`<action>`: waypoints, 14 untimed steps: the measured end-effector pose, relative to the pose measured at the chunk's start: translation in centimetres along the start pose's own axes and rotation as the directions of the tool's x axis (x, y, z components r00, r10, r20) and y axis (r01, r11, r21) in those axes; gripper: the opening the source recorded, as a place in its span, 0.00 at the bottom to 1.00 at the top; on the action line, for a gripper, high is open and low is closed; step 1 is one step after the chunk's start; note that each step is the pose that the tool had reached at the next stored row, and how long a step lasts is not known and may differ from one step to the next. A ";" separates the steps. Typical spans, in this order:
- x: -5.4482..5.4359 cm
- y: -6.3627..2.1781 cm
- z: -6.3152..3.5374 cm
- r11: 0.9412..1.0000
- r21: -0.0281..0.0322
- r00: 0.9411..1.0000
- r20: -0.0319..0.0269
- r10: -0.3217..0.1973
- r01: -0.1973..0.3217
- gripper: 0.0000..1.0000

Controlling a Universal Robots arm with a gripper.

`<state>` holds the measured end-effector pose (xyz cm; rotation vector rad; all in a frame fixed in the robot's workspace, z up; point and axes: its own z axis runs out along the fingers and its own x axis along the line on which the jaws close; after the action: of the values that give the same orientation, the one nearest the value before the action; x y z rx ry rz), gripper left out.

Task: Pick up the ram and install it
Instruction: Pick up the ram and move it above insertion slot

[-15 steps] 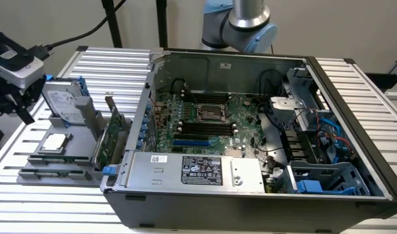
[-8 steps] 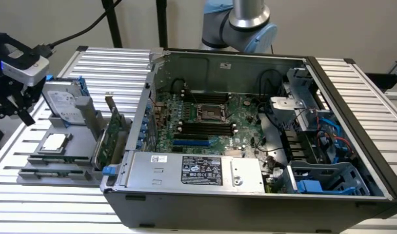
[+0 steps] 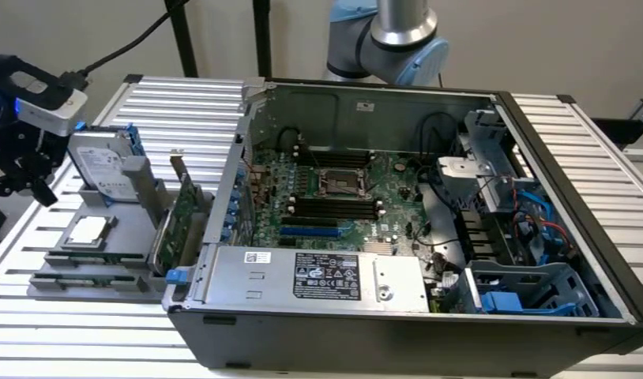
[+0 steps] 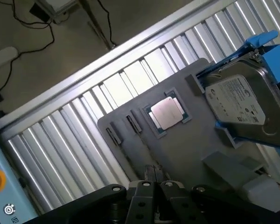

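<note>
- Ribbed aluminium table (image 3: 100, 332) carries a grey holder (image 4: 177, 154) and an open computer case (image 3: 406, 332); the pincer (image 4: 154, 171) hangs over the holder, clear of it
- Its two thin fingers (image 4: 150, 175) are pressed together, with nothing seen between them
- Below the pincer the ram (image 3: 90, 258), a thin green stick, stands on edge in a slot at the holder's end, untouched; a second stick (image 3: 84, 281) like it sits in the next slot
- Just past the fingertips a square processor (image 4: 167, 113) lies in its recess, and beyond that a hard drive (image 4: 238, 100) in a blue frame
- The case, with its motherboard (image 3: 332, 189) bare, stands well apart from the pincer, on the holder's far side
</note>
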<state>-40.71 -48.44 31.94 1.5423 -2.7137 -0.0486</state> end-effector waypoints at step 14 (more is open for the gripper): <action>0.0 -0.11 1.37 0.969 -0.004 0.969 -0.012 -0.246 0.246 0.00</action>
<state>-40.64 -48.44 30.57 1.8631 -2.4950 -0.0454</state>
